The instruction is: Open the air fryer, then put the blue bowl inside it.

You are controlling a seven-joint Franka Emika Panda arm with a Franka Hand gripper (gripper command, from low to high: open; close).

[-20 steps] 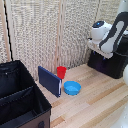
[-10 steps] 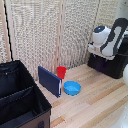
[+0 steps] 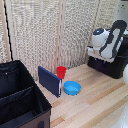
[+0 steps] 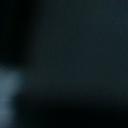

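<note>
A pale woven screen backs a light wooden floor (image 3: 100, 100); one blue bowl (image 3: 72, 88) sits on the bare wood near the middle, just beside one dark-blue board (image 3: 49, 80) leaning upright, with one small red cup (image 3: 61, 72) behind them. One black fabric-sided crate (image 3: 20, 102) fills the exterior view's left. At the exterior view's right one matte-black air fryer (image 3: 111, 66) stands, well apart from the bowl; the white gripper (image 3: 99, 49) hangs against its front, fingers apart, so it is partly open; the handle is not discernible; the wrist view is only dark blur. The bowl looks light, stiff and smooth, likely slippery; its thin rim seems the best hold; the drawer probably needs a steady straight pull.
</note>
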